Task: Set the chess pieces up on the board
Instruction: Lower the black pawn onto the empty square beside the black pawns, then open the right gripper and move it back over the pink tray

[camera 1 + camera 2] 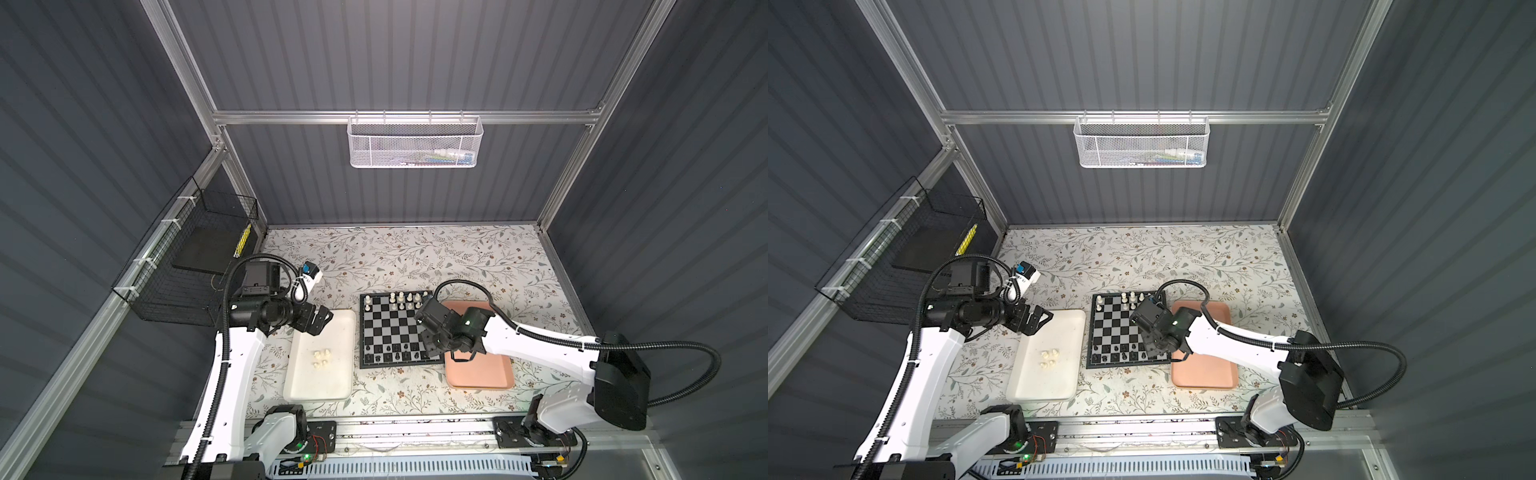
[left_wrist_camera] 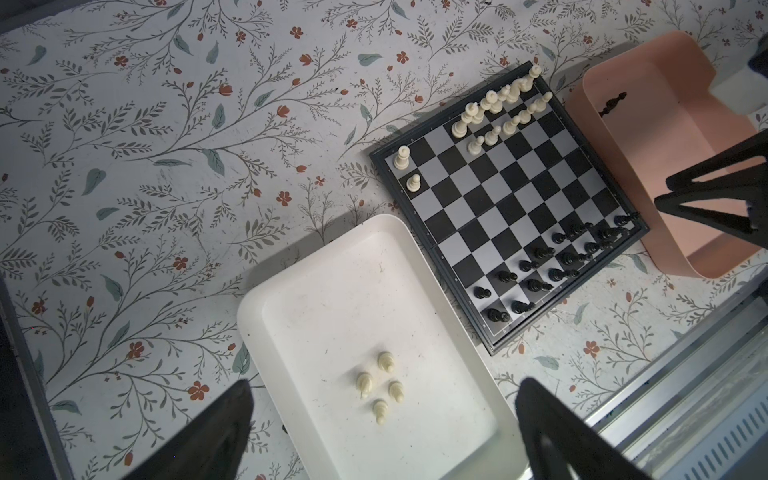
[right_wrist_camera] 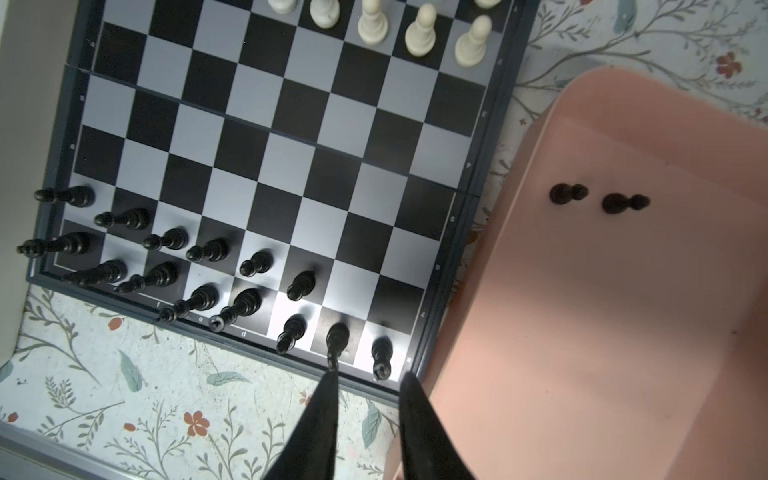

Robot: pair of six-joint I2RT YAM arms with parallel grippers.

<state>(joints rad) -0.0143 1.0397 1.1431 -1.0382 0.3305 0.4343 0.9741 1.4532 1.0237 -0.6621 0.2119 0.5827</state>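
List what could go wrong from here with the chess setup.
1. The right gripper hangs, jaws apart, at the corner black piece; one finger almost touches the neighbouring piece, so backing away might topple it.
2. Two black pawns in the pink tray sit close together; grabbing one may knock the other.
3. Four cream pieces huddle in the white tray near the open left gripper; its fingers could scatter them.

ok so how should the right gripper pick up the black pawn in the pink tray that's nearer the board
Grip the nearer black pawn by its neck just under the round head, coming straight down: it stands upright on the pink tray floor, base widest. Probably close across the line joining it to the second pawn, so no finger drops between them.
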